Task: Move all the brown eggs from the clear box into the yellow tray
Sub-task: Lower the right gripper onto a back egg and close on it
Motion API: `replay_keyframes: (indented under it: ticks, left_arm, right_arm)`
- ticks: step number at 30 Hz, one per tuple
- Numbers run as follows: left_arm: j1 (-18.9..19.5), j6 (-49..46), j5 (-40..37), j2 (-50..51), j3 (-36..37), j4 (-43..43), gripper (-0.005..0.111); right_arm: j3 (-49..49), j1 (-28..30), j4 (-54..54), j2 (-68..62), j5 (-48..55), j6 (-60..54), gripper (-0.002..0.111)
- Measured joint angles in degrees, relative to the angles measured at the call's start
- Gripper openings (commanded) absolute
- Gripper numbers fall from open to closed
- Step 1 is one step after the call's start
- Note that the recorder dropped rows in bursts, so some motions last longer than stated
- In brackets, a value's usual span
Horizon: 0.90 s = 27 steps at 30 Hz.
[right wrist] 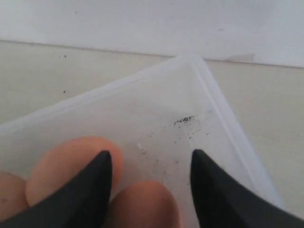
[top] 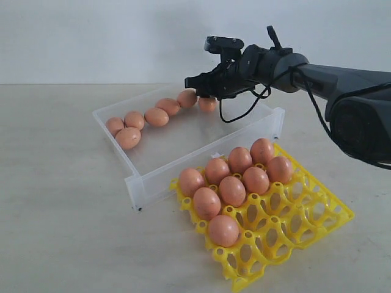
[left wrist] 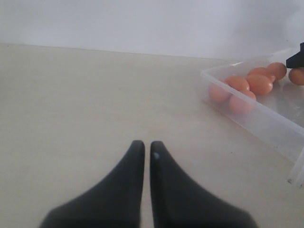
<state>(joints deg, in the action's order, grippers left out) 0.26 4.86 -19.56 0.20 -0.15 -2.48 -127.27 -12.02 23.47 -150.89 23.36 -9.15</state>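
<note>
Seven eggs lie in the box, strung in a curved row along its far wall. Nine more sit in the tray, just beside the box's near corner. The right pincer hangs over the far corner of the box with its jaws spread. Its wrist view shows the end egg of the row between them, not yet pinched, and the neighbour lies close against one finger. I judge this to be the reach for the next egg, with roughly half the job done. The next move calls for lowering squarely, closing gently on that egg alone, then lifting clear of the wall. The neighbour and the box corner crowd the grip. The left pincer is pressed together over bare table, well apart from the box.
</note>
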Motion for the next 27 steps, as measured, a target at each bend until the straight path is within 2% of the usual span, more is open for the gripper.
replay_keyframes:
  ticks: [12, 15, 21, 27]
  left_arm:
    - [0.00, 0.00, 0.00, 0.00, 0.00, 0.00, 0.004]
    - [0.00, 0.00, 0.00, 0.00, 0.00, 0.00, 0.004]
    - [0.00, 0.00, 0.00, 0.00, 0.00, 0.00, 0.004]
    - [0.00, 0.00, 0.00, 0.00, 0.00, 0.00, 0.004]
  right_arm:
    - [-0.53, -0.13, -1.34, 0.57, 8.07, -3.01, 0.055]
    - [-0.53, -0.13, -1.38, 0.57, 8.69, -2.80, 0.040]
    - [-0.63, -0.08, -1.38, 0.66, 9.56, -2.44, 0.001]
    - [-0.63, 0.00, -1.59, 0.68, 10.13, -2.34, 0.000]
